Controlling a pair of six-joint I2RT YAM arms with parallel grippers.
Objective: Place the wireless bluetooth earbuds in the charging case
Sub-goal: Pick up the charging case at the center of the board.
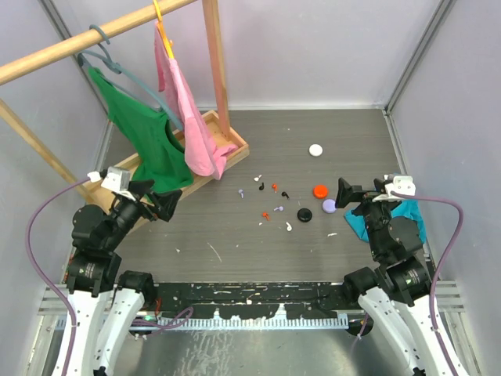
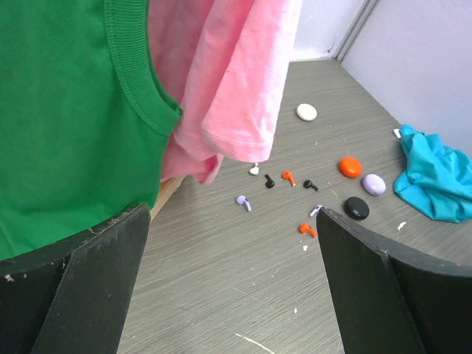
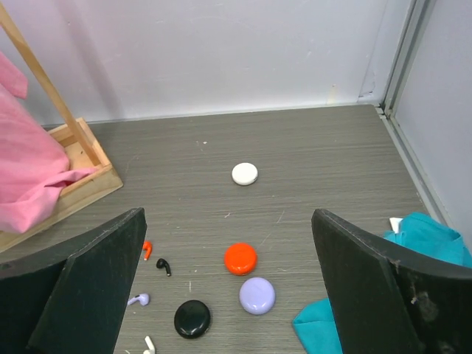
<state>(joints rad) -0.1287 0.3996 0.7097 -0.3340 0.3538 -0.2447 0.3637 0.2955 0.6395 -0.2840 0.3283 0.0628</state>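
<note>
The dark wood-grain tabletop carries a wooden clothes rack at the far left. A green shirt and a pink shirt hang from it, low enough to fill much of the left wrist view. A crumpled teal cloth lies at the right edge, partly under the right arm.

The left tool and right tool both hover above the tabletop with fingers spread wide and nothing between them.

Four round puck-shaped cases sit right of centre: white farthest back and well apart, then orange-red, lilac and black near one another. All look shut.

The tiny comma-shaped earbuds, white, black, red and lilac, lie loose just left of the cases.

No bud is picked yet, so the step is likely a first grasp. The right tool sits nearest the cases, so it could steady one and lift its lid. The left could narrow its fingers, come straight down on an outlying bud such as the red one, and pinch across the body. Matching colours is advisable.
</note>
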